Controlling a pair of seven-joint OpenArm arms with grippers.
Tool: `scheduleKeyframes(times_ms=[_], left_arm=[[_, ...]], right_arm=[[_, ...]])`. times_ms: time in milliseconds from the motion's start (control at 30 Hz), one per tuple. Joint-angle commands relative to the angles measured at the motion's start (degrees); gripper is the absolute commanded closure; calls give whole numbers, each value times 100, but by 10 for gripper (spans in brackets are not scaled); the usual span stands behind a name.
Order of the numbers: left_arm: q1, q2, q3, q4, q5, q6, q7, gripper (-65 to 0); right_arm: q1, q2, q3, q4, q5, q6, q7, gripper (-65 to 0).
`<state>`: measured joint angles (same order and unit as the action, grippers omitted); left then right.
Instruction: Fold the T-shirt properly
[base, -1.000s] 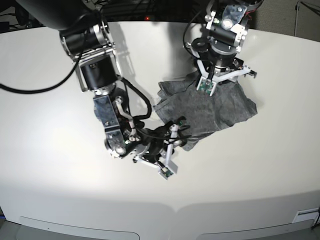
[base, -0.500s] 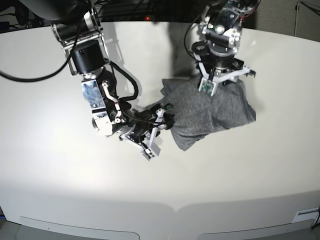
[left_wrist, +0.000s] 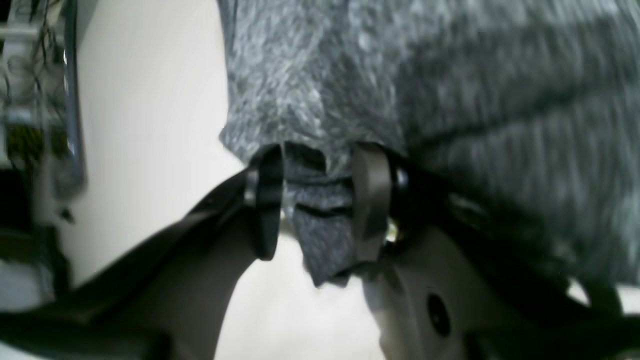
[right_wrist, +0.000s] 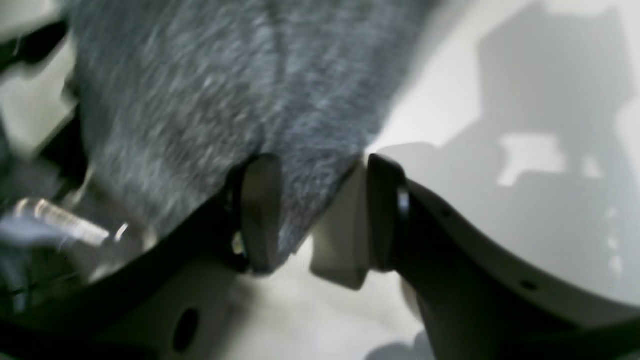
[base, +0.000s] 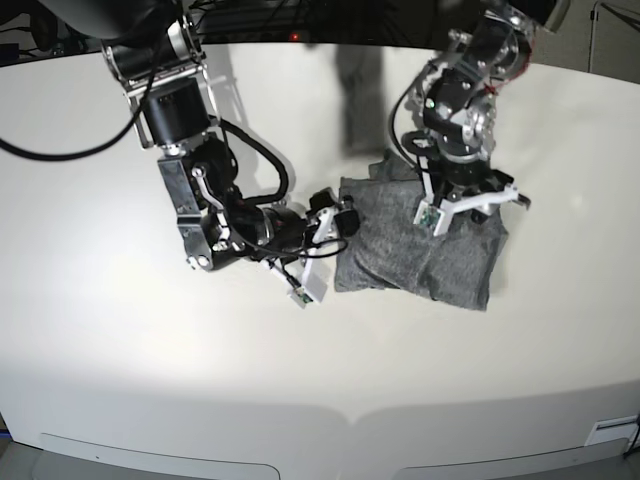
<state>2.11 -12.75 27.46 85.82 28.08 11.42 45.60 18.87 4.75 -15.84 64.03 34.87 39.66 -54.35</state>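
The grey T-shirt (base: 415, 255) lies in a compact, roughly rectangular bundle right of the table's middle. My left gripper (base: 465, 205) stands over its far right part. In the left wrist view the gripper (left_wrist: 320, 200) is part open around a bunched fold of the shirt (left_wrist: 450, 75), and a bit of cloth hangs below the fingers. My right gripper (base: 338, 228) is at the shirt's left edge. In the right wrist view it (right_wrist: 320, 215) is part open, with a corner of the shirt (right_wrist: 200, 90) by its left finger. Both wrist views are blurred.
The white table (base: 120, 330) stretches wide to the left and front. The right arm's links and cables (base: 210, 230) lie low over the table left of the shirt. Dark equipment stands beyond the table's far edge.
Both grippers moved with the shirt. The right one swung back toward the shirt's left edge, the left one came nearer and rightward. The spread cloth is now a tighter, squarer bundle.
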Motion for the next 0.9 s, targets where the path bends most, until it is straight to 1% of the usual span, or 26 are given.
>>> scheduleKeyframes(times_ms=[0, 100, 200, 300, 333, 367, 467, 533, 633, 733, 800, 867], left_arm=[[-127, -85, -2, 61, -22, 15, 7, -225], [-275, -302, -4, 61, -216, 17, -44, -225], [-310, -444, -4, 61, -328, 15, -57, -225], [-308, -448, -4, 61, -321, 15, -55, -225], [-308, -442, -4, 61, -323, 17, -55, -225], [-308, -439, -2, 61, -328, 17, -61, -225], [-310, -439, -2, 61, -328, 17, -52, -225], [-308, -439, -2, 61, -328, 17, -55, -225], [-308, -442, -2, 61, -330, 17, -52, -225], [-308, -442, -2, 61, -328, 17, -52, -225], [-310, -442, -2, 61, -323, 17, -59, -225], [-310, -442, -2, 61, -319, 15, -79, -225]], right_arm=[[103, -13, 7, 249, 273, 34, 15, -286], [94, -15, 7, 737, 636, 34, -120, -286], [98, -15, 37, 1333, 901, 34, -114, -286], [109, -17, 129, 1801, 874, 34, 111, -286], [129, -17, 153, 1843, 743, 34, 369, -286], [160, -33, 164, 1832, 459, 34, 741, -286], [240, -177, 162, 1585, -922, 34, 1965, -285], [308, -361, 162, 1266, -1622, 34, 2450, -285], [468, -704, 162, 610, -2363, 34, 2793, -285], [651, -1003, 162, -118, -2872, 34, 2855, -285], [667, -1082, 157, -402, -2881, 34, 2756, -285], [590, -1060, 153, -413, -2758, 34, 2577, -285]])
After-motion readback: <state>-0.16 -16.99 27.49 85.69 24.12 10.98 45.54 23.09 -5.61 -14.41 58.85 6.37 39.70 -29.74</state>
